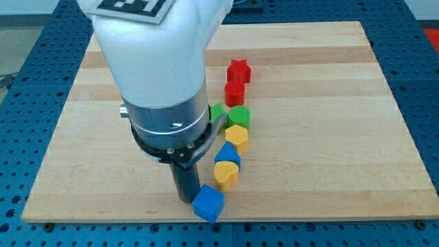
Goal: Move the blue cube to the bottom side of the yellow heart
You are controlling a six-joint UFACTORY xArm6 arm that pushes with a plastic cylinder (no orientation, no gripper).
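Blue cube (208, 204) just below yellow heart (226, 175), near wooden board's (329, 103) bottom edge; my tip (186, 199) touching that cube's left side; no claw fitted, only a rod.

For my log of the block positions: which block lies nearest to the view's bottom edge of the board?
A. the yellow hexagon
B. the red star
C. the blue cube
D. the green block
C: the blue cube sits lowest in the view, near the board's bottom edge, just below the yellow heart and beside my tip.
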